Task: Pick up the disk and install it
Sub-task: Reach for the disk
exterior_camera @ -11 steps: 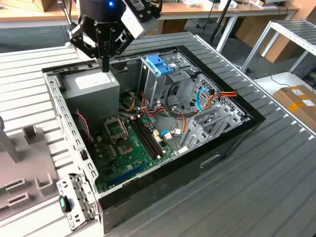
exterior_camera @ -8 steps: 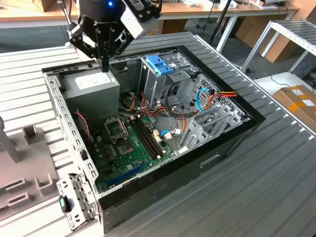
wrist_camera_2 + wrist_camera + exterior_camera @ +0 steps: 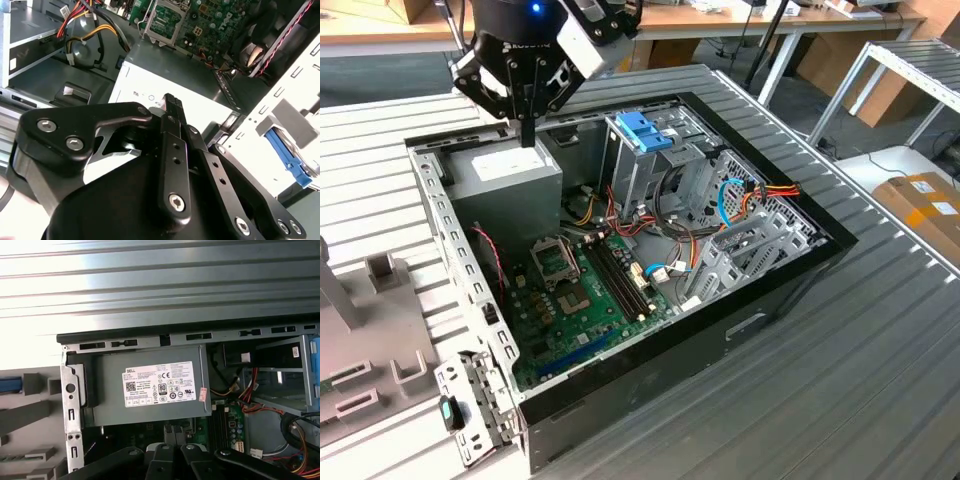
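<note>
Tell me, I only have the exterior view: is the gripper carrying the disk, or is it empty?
Observer: Empty. In the second wrist view the gripper has its jaws shut with nothing between them.
Operator: Then where is the disk?
Observer: The second wrist view has the disk, blue-edged, next to a grey block of the rack.
Operator: Which side of the case is that rack on?
Observer: In the first wrist view it lies just outside the case wall nearest the power supply.
</note>
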Robot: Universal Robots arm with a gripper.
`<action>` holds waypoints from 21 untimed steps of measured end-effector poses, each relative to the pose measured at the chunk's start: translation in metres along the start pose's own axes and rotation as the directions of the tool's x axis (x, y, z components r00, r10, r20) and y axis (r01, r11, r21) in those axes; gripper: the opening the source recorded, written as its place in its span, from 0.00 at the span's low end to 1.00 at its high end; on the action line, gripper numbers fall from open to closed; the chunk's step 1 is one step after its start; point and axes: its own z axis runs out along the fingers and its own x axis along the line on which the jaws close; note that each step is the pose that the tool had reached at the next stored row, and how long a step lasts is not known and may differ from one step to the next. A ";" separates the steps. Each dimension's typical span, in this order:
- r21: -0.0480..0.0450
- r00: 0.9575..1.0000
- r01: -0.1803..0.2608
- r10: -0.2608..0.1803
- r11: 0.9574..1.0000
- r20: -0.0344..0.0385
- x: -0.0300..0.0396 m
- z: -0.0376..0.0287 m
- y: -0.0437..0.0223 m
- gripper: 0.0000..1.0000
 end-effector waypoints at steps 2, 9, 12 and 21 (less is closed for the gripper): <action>0.000 1.000 0.000 0.000 1.000 0.000 0.0011 -0.0001 -0.0001 0.10; 0.000 1.000 0.000 0.000 1.000 0.000 0.0066 -0.0002 -0.0005 0.10; 0.000 1.000 0.000 0.000 1.000 0.000 0.0076 -0.0002 -0.0006 0.10; 0.000 1.000 0.000 0.000 1.000 0.000 0.0098 -0.0003 -0.0007 0.10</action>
